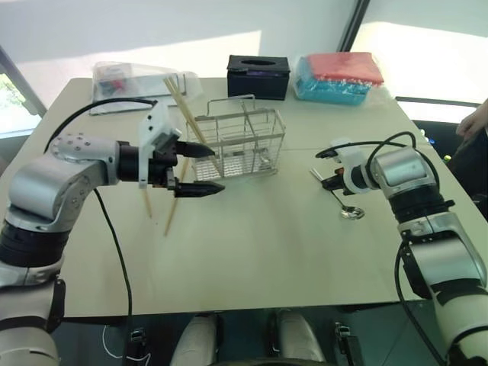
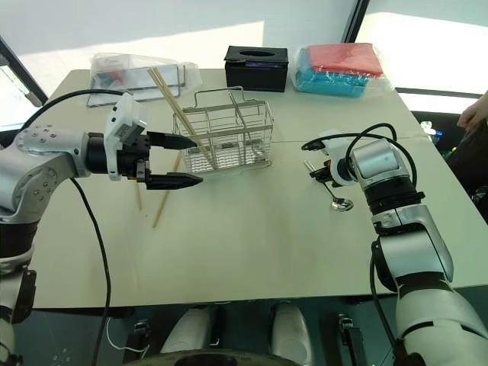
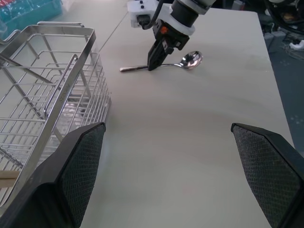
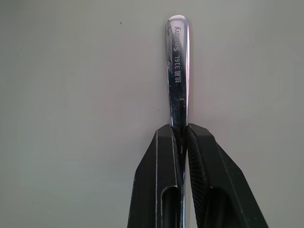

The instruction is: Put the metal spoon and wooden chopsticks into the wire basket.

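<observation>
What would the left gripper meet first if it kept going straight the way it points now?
Probably the right gripper, shut on the spoon, which lies on the table. The left gripper is open and points across bare tabletop, passing beside the basket. Depth is unclear, so it might touch the table first.

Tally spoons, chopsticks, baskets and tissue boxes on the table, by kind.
spoon: 1
chopsticks: 4 (2 leaning in the basket, 2 lying on the table)
basket: 1
tissue box: 1
Total: 7
</observation>
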Motion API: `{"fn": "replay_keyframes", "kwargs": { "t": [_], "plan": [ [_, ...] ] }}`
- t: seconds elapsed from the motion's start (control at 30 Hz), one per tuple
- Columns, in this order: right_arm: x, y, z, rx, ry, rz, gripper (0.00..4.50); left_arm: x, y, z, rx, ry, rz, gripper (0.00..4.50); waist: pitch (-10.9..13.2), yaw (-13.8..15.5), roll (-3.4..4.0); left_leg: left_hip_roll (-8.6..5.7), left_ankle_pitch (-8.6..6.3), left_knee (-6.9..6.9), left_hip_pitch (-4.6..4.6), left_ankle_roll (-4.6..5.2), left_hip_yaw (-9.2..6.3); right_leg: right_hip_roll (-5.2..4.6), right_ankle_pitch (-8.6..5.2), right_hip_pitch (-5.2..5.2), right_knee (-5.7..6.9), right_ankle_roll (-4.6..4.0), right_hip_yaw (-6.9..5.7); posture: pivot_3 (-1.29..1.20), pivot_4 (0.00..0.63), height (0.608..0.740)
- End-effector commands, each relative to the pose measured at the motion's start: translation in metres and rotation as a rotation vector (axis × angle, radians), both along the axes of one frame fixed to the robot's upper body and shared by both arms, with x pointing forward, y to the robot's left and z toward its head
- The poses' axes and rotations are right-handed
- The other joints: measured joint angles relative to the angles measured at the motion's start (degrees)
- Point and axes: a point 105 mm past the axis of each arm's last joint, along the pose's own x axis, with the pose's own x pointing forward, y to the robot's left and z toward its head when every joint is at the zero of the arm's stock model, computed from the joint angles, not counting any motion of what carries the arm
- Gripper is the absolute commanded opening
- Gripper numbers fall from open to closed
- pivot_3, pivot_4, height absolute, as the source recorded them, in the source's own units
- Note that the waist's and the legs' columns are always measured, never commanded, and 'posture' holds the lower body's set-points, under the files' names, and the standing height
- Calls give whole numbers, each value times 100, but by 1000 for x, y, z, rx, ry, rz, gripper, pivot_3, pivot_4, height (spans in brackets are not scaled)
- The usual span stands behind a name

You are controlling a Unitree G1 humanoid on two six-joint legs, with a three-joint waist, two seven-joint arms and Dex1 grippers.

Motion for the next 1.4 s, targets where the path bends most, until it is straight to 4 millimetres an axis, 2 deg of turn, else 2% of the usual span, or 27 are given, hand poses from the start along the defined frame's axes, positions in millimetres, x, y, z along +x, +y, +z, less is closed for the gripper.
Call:
{"fn": "replay_keyframes", "kwargs": {
  "t": [0.03, 0.1, 0.17, 0.3, 0.37, 0.47, 0.6, 0.7, 0.83, 1.1, 1.3, 1.4],
  "plan": [
    [13, -19, 31, -30, -175, -50, 61, 1, 4, 18, -13, -74, 11, 4500, 3, 9, 4, 0, 0, 0, 0, 0, 0, 0, 0, -1, 0, 0, 1, 0, 150, 667],
    [19, -27, 60, -34, -341, -62, 61, 3, 7, 21, -27, -87, 36, 4500, 5, 20, 7, -1, 0, -1, -2, 0, 0, 0, 0, -2, 0, 0, 0, 0, 150, 667],
    [21, -30, 80, -19, -449, -78, 61, 4, 10, 23, -35, -95, 53, 4500, 11, 13, 14, -2, 0, -3, -6, -1, 0, -1, 0, -4, 0, 1, 0, 0, 150, 667],
    [11, -21, 135, 123, -698, -104, 61, 7, 18, 25, -63, -114, 107, 4500, 11, -2, 14, 1, 1, -9, -5, -1, 1, 1, 1, -6, 0, 3, 0, 0, 150, 667],
    [5, -11, 161, 225, -793, -113, 61, 10, 22, 27, -74, -123, 133, 4500, 11, -12, 14, 6, 1, -9, -4, -2, 2, 6, 1, -7, 0, 2, 1, 0, 150, 667],
    [-1, 16, 202, 387, -933, -89, 61, 17, 27, 30, -88, -141, 170, 4500, 14, -17, 20, 11, 2, -8, 0, -4, 2, 11, 1, -8, 4, 2, 2, 0, 150, 667],
    [-1, 62, 230, 556, -1022, -19, 61, 24, 30, 38, -108, -168, 199, 4500, 13, -8, 19, 12, 5, -6, 3, -9, -5, 18, 3, -10, 13, -1, 3, 0, 150, 667],
    [7, 94, 234, 600, -1054, 32, 61, 25, 30, 41, -108, -181, 205, 4500, 11, -7, 15, 11, 5, -6, 4, -9, -7, 21, 4, -15, 15, -3, 3, 0, 150, 667],
    [22, 125, 219, 596, -1060, 82, 61, 23, 31, 43, -110, -193, 213, 4500, 11, -2, 15, 6, 5, -6, 0, -8, -3, 19, 5, -37, 38, -4, 15, 0, 150, 667],
    [37, 147, 187, 616, -1071, 120, 61, 17, 38, 50, -117, -212, 262, 4500, 10, -34, 13, 5, 6, -7, -7, -10, -1, 20, 4, -47, 81, -5, 22, 0, 150, 667],
    [35, 160, 154, 664, -1010, 129, 61, 14, 42, 52, -121, -217, 292, 4500, 8, -39, 10, 7, 13, -5, -1, -21, -2, 27, 3, -47, 84, -7, 23, 0, 150, 667],
    [33, 161, 146, 700, -983, 115, 1201, 14, 42, 53, -123, -217, 299, 4500, 10, -27, 12, 8, 14, -4, -1, -24, -5, 27, 3, -50, 85, -7, 23, 0, 150, 667]
  ]
}}
